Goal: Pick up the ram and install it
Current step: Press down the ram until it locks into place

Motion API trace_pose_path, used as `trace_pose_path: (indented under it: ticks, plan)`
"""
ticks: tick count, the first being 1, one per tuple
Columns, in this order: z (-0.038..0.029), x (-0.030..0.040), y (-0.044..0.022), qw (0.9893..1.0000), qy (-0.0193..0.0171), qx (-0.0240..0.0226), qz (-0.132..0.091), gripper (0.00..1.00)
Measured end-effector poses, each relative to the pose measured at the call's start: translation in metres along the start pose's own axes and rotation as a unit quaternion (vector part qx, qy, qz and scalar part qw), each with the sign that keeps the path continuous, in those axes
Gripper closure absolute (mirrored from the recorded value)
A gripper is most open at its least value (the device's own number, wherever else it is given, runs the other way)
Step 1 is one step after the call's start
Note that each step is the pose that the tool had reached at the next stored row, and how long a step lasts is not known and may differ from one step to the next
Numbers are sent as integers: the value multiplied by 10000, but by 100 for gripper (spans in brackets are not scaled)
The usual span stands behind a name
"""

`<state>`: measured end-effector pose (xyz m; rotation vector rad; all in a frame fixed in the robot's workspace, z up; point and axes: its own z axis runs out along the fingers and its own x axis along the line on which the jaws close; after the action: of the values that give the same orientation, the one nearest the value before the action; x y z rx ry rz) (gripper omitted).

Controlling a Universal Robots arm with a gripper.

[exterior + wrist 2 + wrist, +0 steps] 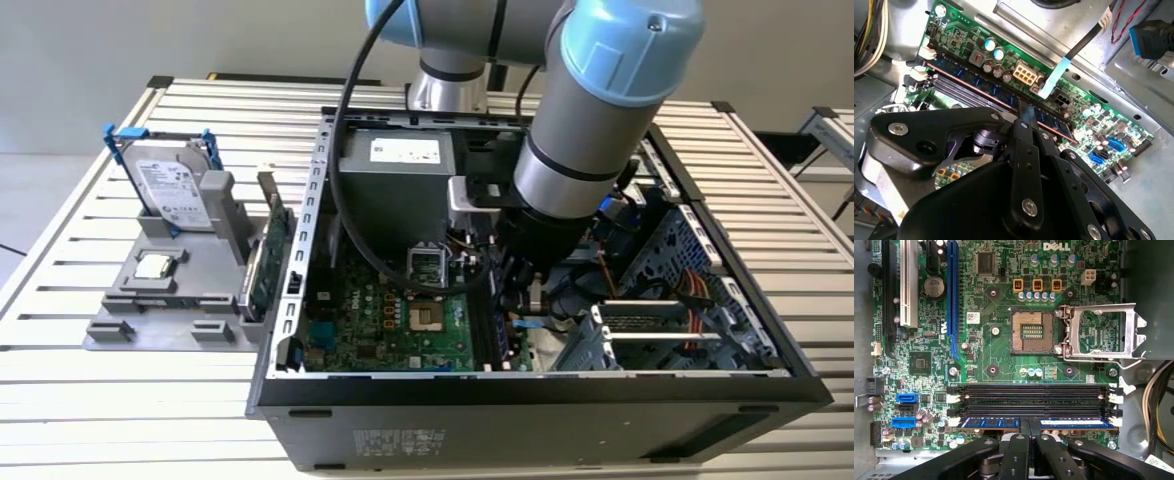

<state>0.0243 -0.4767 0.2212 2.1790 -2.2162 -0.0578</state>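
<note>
Gripper (pixel 1030 432): black two-finger tool, fingers pinched on the ram (pixel 1074 423), a slim blue rectangular memory stick, at its middle. The stick stands along the nearest black motherboard slot; judged largely inserted, full seating not confirmable, release outstanding.

Open black-and-grey metal computer case (pixel 534 385): holds the green motherboard (pixel 999 365) with bare processor socket (pixel 1032 331), plus three vacant black memory slots (pixel 1031 399).

Grey parts stand (pixel 167 300): holds a silver hard drive in a blue-clipped frame (pixel 171 185).

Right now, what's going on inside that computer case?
The arm has its gripper down inside the open computer case, closed on the ram. The blue stick sits along the nearest of the black memory slots on the motherboard; whether it is fully seated can't be told. The hard drive stands in its holder outside the case.
</note>
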Motion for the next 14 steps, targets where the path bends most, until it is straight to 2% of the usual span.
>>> trace_pose_path:
  ticks: [2,5,14]
  plan:
    - [-32,-5,1,10000,-23,2,-1,100]
    - [-49,0,2,10000,-6,-1,0,100]
    - [-48,1,2,10000,-6,-1,0,100]
